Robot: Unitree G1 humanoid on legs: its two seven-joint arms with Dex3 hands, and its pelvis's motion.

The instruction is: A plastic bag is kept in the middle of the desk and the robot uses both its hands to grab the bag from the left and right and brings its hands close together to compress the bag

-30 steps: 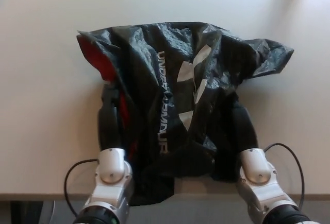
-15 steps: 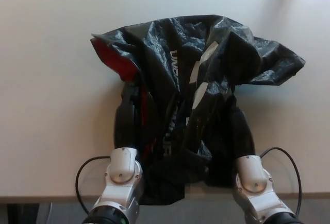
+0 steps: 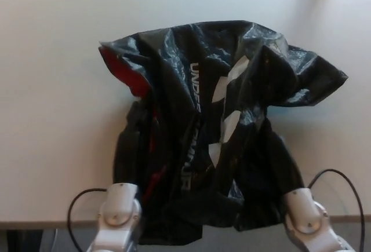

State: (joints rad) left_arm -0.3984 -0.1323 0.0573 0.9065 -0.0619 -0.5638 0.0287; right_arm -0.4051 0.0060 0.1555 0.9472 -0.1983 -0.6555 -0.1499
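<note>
Though bunched, crumpled black bag (image 3: 220,130)

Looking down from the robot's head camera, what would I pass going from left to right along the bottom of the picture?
Bare desk → thin black cable loop → left hand pressed against the bag → crumpled black plastic bag → right hand on its other side → second cable loop.

Bright even light, soft focus, glare on crinkled bag (image 3: 232,113)

Pale desk (image 3: 52,90) (plain top), front edge along bottom
</note>
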